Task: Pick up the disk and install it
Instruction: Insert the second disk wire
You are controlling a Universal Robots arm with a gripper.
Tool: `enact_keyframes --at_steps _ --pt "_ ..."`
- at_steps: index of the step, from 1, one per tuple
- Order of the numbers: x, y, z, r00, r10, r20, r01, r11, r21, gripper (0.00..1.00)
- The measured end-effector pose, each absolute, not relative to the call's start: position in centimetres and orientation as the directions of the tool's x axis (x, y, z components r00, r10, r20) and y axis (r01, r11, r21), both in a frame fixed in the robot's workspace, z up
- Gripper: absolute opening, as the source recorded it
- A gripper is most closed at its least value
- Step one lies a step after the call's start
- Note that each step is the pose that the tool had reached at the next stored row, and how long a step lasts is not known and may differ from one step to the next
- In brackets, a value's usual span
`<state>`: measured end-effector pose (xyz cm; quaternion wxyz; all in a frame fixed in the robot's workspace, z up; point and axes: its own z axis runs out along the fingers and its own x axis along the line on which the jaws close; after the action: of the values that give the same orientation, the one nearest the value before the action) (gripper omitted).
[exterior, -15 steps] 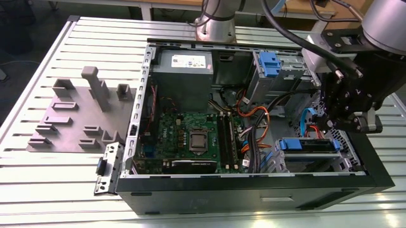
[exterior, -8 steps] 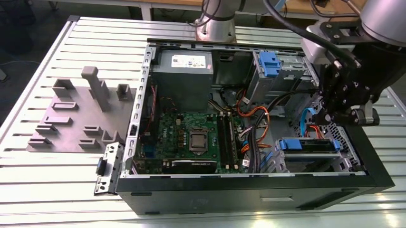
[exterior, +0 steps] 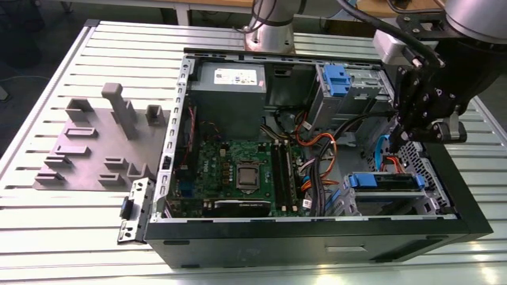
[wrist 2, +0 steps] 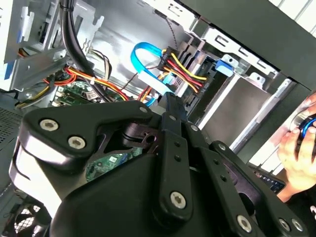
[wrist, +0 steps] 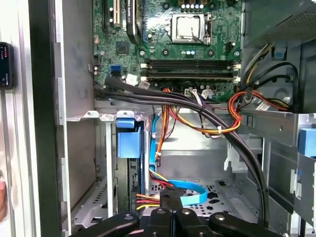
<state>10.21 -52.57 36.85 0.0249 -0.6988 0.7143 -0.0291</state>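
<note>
We see an open computer case (exterior: 317, 237) lying on a slatted metal table (exterior: 47, 249); the arm reaches in from the exterior view's right, and its gripper (exterior: 418, 135) hangs inside the case by the right wall, just above the drive bay. The disk (exterior: 386, 181) sits in that bay at the case's lower right corner, its blue carrier frame facing up, apart from the gripper. In both wrist views the fingers (wrist: 171, 203) stand pressed together with nothing between them, so we call the pincer clenched and empty; they point at a bundle of red, yellow and black wires (wrist 2: 182, 71) and a flat blue cable (wrist 2: 143, 61). The green circuit board (exterior: 237, 172) covers part of the case floor; a grey block of holders (exterior: 95, 142) lies on the table to the exterior view's left. A person's hand (wrist 2: 298, 148) shows beyond the case wall in the second wrist view.
</note>
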Motion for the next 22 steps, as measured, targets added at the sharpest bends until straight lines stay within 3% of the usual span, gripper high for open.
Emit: enact_keyframes --at_steps 9,10,18,19,22 --pt "10.40 -52.47 36.71 -0.022 -1.000 0.006 -0.997 0.022 -0.069 0.11" --pt "10.42 -52.45 36.67 -0.022 -1.000 0.006 -0.997 0.022 -0.069 0.18" --pt "10.81 -52.32 36.36 -0.022 -1.000 0.006 -0.998 0.021 -0.061 0.19" --pt "10.84 -52.29 36.27 -0.022 -1.000 0.006 -0.998 0.022 -0.059 0.25" --pt "10.89 -52.26 35.94 -0.022 -1.000 0.006 -0.998 0.022 -0.054 0.25"
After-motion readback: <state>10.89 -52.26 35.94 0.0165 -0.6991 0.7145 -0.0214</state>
